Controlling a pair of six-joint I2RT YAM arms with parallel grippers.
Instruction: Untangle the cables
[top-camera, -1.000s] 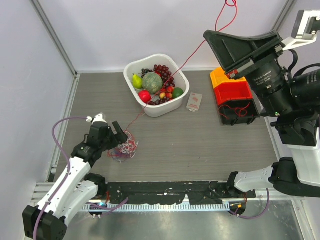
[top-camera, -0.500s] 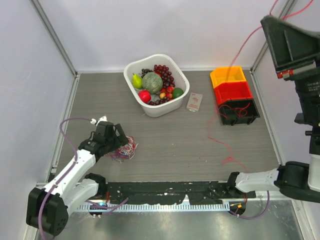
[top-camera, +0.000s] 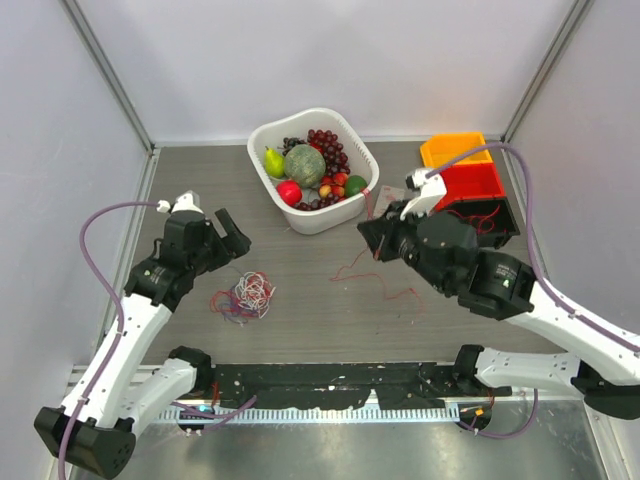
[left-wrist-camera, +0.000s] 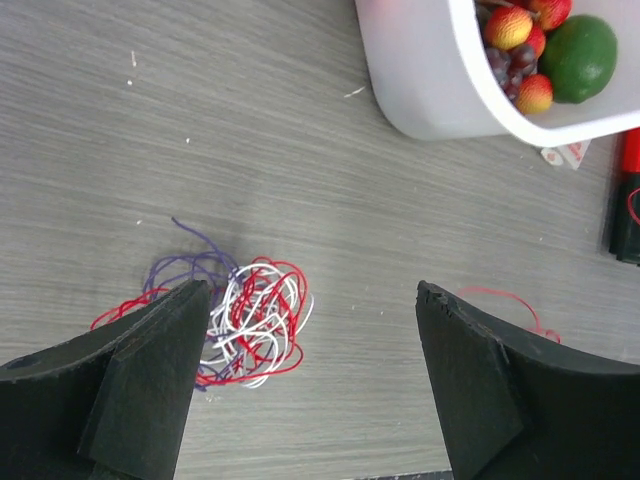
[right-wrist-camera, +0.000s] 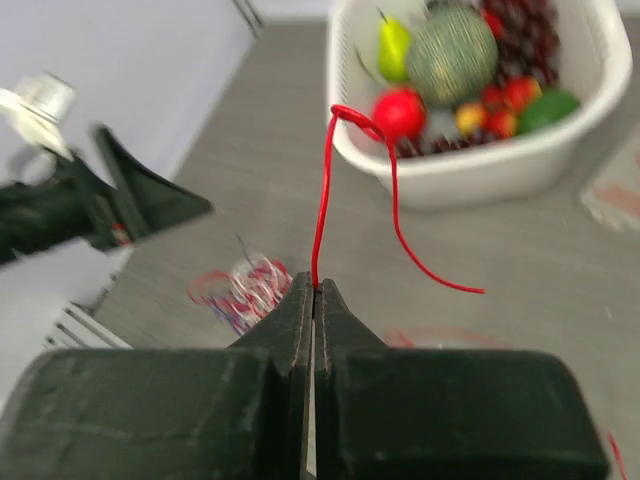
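The cables (top-camera: 245, 297) lie as a small red, white and purple bunch on the grey table, left of centre. My left gripper (top-camera: 232, 238) hovers open just behind the bunch and holds nothing. In the left wrist view the bunch (left-wrist-camera: 245, 325) sits by the left finger (left-wrist-camera: 150, 370), and the gripper (left-wrist-camera: 312, 292) spans bare table. My right gripper (top-camera: 368, 240) is over mid-table, shut on a single red cable (right-wrist-camera: 322, 200) that loops up from its tips (right-wrist-camera: 315, 284). The loose red cable (top-camera: 375, 275) trails on the table, apart from the bunch (right-wrist-camera: 245, 290).
A white fruit basket (top-camera: 330, 215) stands at the back centre, close behind the right gripper. Orange (top-camera: 455, 150), red (top-camera: 478, 185) and black stacked bins sit at the back right, with red wire in the black one. Walls close in the left, back and right.
The right arm has swung down from high on the right to mid-table, bringing the red cable free of the bunch. The left gripper has lifted back off the bunch.
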